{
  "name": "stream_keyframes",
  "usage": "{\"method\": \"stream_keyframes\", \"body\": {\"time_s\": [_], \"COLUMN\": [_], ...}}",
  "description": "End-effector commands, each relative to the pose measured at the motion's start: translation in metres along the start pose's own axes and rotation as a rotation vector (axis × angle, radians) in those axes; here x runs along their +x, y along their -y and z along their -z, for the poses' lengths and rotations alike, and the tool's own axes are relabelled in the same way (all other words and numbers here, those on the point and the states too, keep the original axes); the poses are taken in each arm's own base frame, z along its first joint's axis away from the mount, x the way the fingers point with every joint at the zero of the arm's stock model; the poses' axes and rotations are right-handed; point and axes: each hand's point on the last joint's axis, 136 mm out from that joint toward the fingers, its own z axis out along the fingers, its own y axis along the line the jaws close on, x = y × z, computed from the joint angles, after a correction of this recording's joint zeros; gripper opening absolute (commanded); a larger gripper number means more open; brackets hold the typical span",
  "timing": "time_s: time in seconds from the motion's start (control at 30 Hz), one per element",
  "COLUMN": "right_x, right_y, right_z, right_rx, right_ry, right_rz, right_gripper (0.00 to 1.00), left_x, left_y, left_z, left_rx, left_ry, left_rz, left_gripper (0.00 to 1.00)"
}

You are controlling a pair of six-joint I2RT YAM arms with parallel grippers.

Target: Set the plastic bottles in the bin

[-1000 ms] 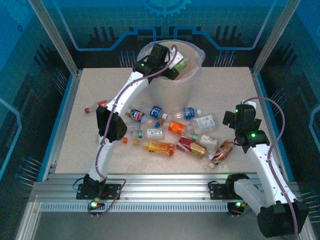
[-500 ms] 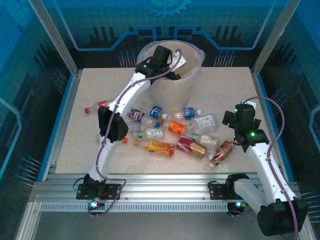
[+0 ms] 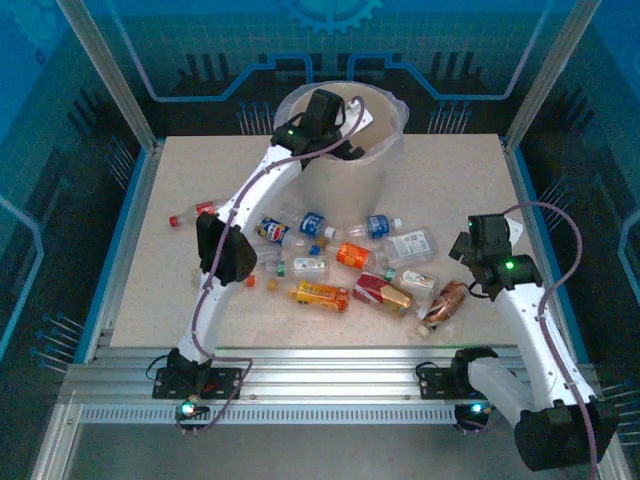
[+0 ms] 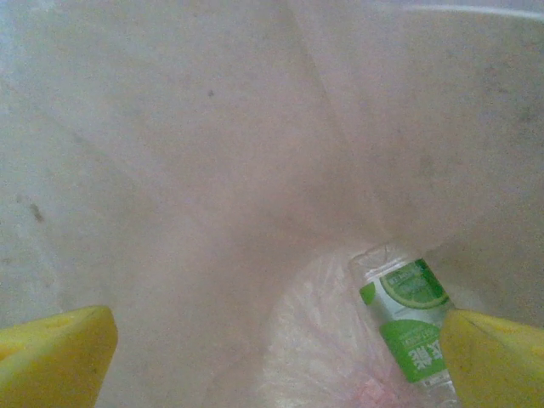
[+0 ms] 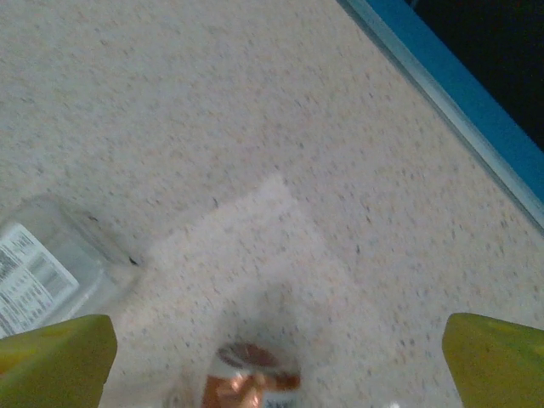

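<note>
**Claw stands wide over the bin, one bottle inside**

Left claw (image 3: pixel 347 148) hangs in the mouth of the bin (image 3: pixel 345 185) at the far middle of the worktop (image 3: pixel 455 170), its yellow fingers (image 4: pixel 55 353) spread wide and holding nothing. In its wrist view, a green-labelled bottle (image 4: pixel 408 327) lies low against the clear liner (image 4: pixel 323 340) on the bin's pale wall (image 4: pixel 170 127). This delivery looks done. To finish it cleanly, the arm should rise straight up past the rim before swinging back, so that neither finger snags the liner.

Right claw (image 3: pixel 464 266) is just as wide and empty, poised near the right edge above a copper-coloured bottle (image 3: pixel 450 298), which shows low between its fingers in the wrist view (image 5: pixel 249 382). A good pick would straddle the crushed body across its narrow side and close gently, since thin plastic is likely to spring or slip.

Blue panels (image 3: pixel 60 90) and metal posts (image 3: pixel 110 80) enclose the cell. The worktop is pale and speckled, with a blue rail (image 5: pixel 442 93) along its right side. About a dozen bottles (image 3: pixel 330 262) lie scattered across the near middle, well apart from the bin's mouth, and a white-labelled bottle (image 5: pixel 42 272) lies just beside the copper one
</note>
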Motion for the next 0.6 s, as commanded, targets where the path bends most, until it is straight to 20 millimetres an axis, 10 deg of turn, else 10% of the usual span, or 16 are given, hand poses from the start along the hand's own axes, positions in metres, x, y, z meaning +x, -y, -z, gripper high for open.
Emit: {"method": "stream_keyframes", "body": {"time_s": [0.0,0.57], "right_x": [0.026,0.099], "right_y": [0.016,0.012], "right_z": [0.012,0.010], "right_rx": [0.030,-0.086], "right_ry": [-0.093,-0.311], "right_rz": [-0.053,-0.148], "right_gripper": [1.00,0.91], "left_x": [-0.038,-0.057], "left_y": [-0.016,-0.047], "left_z": [0.038,0.131], "left_rx": [-0.074,-0.210], "left_ry": [0.089,0.201], "left_rz": [0.006,0.277], "left_gripper": [0.99,0.99]}}
